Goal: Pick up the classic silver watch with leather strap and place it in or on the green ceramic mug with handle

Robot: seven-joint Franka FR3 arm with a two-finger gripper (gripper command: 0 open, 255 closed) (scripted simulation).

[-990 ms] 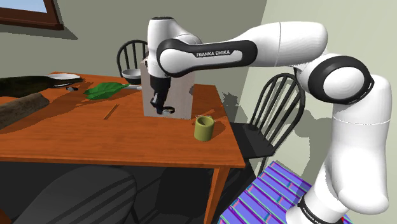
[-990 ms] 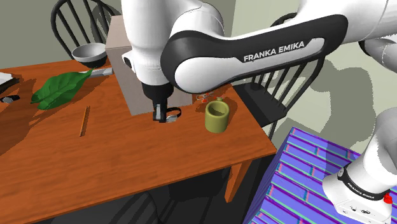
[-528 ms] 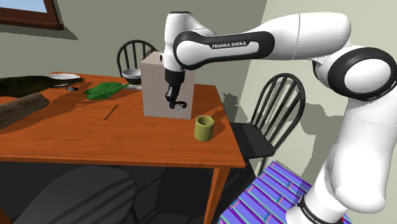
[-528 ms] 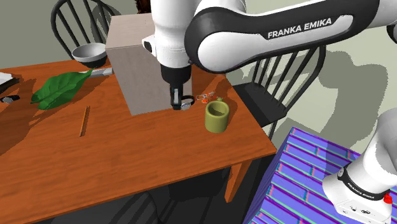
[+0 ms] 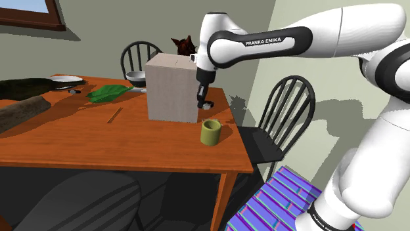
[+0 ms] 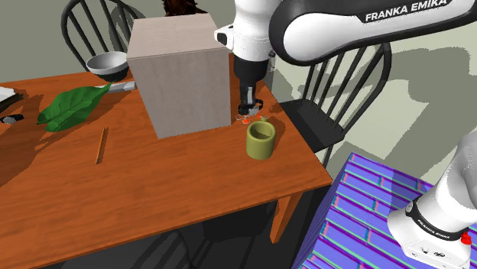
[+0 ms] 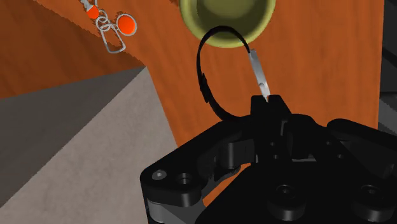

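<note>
My black gripper is shut on the watch, a black strap loop with a thin silver face. The watch hangs in the air beside the front corner of the grey box. The olive-green mug stands upright on the wooden table, below the gripper and a little nearer the table's front edge. In the wrist view the strap loop reaches over the mug's rim.
A small keyring with red-orange tags lies on the table between box and mug. A green leaf, a thin stick and a bowl lie further along the table. Dark chairs stand around it.
The arm has swung toward the shoulder view's right and lifted, carrying the watch from in front of the box to a spot just above and behind the mug.
</note>
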